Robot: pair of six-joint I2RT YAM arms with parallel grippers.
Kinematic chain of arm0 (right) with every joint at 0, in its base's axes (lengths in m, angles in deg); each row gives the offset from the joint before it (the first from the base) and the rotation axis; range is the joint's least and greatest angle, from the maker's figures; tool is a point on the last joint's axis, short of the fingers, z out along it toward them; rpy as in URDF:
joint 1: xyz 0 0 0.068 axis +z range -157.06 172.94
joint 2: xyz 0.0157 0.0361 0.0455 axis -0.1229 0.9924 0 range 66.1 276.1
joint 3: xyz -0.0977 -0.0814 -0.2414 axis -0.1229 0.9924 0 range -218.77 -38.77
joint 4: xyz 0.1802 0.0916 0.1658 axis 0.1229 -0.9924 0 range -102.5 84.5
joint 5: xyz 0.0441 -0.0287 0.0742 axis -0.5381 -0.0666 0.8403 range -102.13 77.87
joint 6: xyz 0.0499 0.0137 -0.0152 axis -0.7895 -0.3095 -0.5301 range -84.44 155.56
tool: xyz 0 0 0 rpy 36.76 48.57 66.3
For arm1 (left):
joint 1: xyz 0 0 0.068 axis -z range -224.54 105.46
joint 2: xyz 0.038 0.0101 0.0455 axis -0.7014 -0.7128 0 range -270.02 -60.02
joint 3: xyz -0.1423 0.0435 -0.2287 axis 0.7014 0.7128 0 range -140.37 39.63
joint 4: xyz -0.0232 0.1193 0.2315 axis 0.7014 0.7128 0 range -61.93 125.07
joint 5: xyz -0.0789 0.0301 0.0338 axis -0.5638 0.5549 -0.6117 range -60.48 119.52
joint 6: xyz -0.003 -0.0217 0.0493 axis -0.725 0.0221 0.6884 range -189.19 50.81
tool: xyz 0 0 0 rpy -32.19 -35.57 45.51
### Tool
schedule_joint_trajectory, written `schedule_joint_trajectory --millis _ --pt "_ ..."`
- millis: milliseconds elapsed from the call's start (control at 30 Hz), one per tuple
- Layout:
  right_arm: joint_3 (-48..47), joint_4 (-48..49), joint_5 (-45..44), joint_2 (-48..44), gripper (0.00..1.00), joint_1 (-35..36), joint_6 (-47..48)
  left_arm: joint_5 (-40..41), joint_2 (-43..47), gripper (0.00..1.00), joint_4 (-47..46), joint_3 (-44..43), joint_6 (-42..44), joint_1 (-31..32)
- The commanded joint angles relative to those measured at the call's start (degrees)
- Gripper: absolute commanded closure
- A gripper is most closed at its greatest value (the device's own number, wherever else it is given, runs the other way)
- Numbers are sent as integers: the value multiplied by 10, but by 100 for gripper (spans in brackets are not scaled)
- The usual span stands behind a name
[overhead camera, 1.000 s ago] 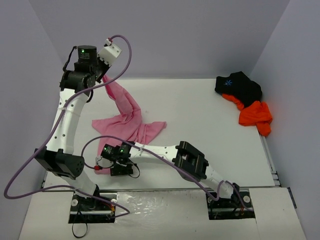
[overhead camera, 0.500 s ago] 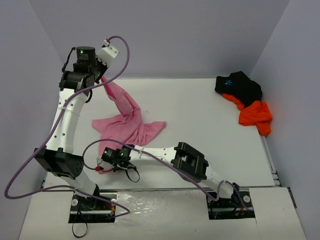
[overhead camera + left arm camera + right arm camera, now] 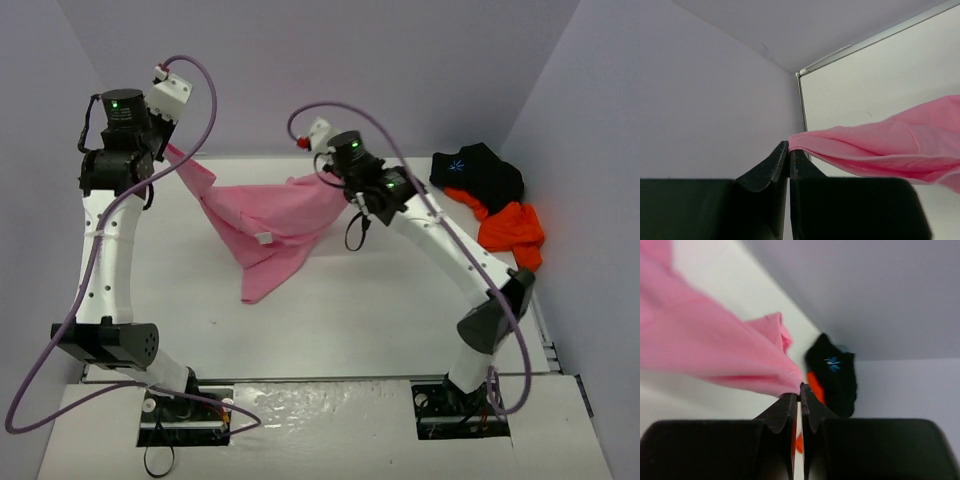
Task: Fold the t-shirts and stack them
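**Left gripper** (image 3: 789, 150): jaws shut on a hem edge of the pink t-shirt (image 3: 270, 215). Raised high at the far-left of the table (image 3: 400, 300). The arm stands tall from its base, with its upper link upright and its wrist tipped toward the centre. It has shifted slightly leftward over the last second.

**Pink t-shirt:** a second ago it was mostly slumped on the table with one end lifted. It now hangs stretched between both grippers, sagging to a point near the table's middle. Whether that tip touches the surface cannot be told.

**Right gripper** (image 3: 799, 390): a second ago it was low at the shirt's near edge. It is now clamped on an opposite edge and has swung up to the far centre. The arm reaches up from its base, with the forearm slanting inward toward the centre.

**Black t-shirt** (image 3: 480, 170) and **orange t-shirt** (image 3: 510, 230): bunched together and touching in the far-right corner, unmoved.

**Assessment:** the first shirt is spread for laying flat. No fold is made yet and nothing is stacked.
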Motion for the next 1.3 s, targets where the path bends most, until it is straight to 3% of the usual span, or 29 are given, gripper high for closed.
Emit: schedule_joint_trajectory --millis 0,233,433,700,833,1033,1167,1267 --pt "-55 62 -40 -84 100 -58 24 4 61 100 -47 -49 -25 -11" --pt "-41 132 0 -128 100 -154 8 -5 113 100 -35 -71 -40 -15" --pt "-24 149 34 -188 100 -188 -28 -87 145 100 9 -115 -81 -15" --pt "45 157 49 -276 100 -280 -37 -235 76 100 50 -196 -112 -11" --pt "66 153 24 -291 100 -292 -21 -244 44 100 78 -214 -73 34" --pt "52 155 -11 -255 100 -302 -30 -206 1 100 128 -208 0 136" --pt "-11 157 -37 -189 100 -301 -12 -213 -24 100 136 -207 8 165" --pt "-154 155 -23 -74 100 -297 -6 -184 -32 100 136 -208 13 164"
